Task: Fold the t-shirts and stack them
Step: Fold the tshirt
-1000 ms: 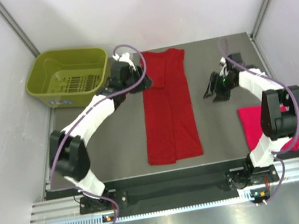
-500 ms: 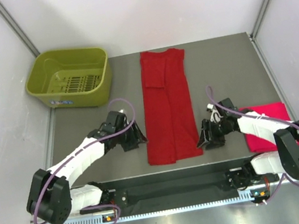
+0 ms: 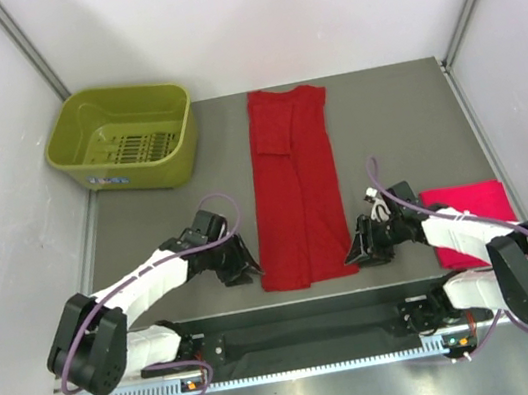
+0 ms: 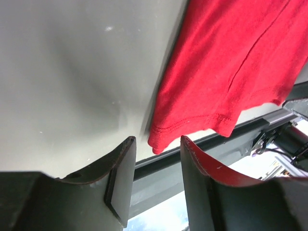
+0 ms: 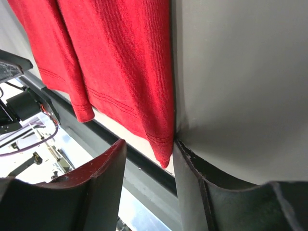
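1. Both arms have drawn back from the far half of the table [image 3: 157, 225] to its near edge. The left gripper [image 4: 156, 144] now sits at the near left corner of the deep red t-shirt [image 3: 294, 182], and the right gripper [image 5: 147, 149] at its near right corner.
2. Each pincer's jaws are apart, narrower than a second ago. A hem corner lies between each pair of tips, and nothing is clamped yet.
3. This shirt lies down the middle of the table as a long narrow strip, its sides already folded in, hem toward the arms and collar toward the far wall [image 3: 264, 15].
4. The pinkish red t-shirt [image 3: 470, 214] rests at the near right as a small folded packet, well apart from the strip, so it looks finished.
5. What seems left is to pinch both hem corners, fold the strip crosswise, and stack it with the folded packet.
6. An olive-green basket [image 3: 138, 173] stands at the far left corner, with no shirt in it.
7. The table is matt grey, enclosed by plain white walls.
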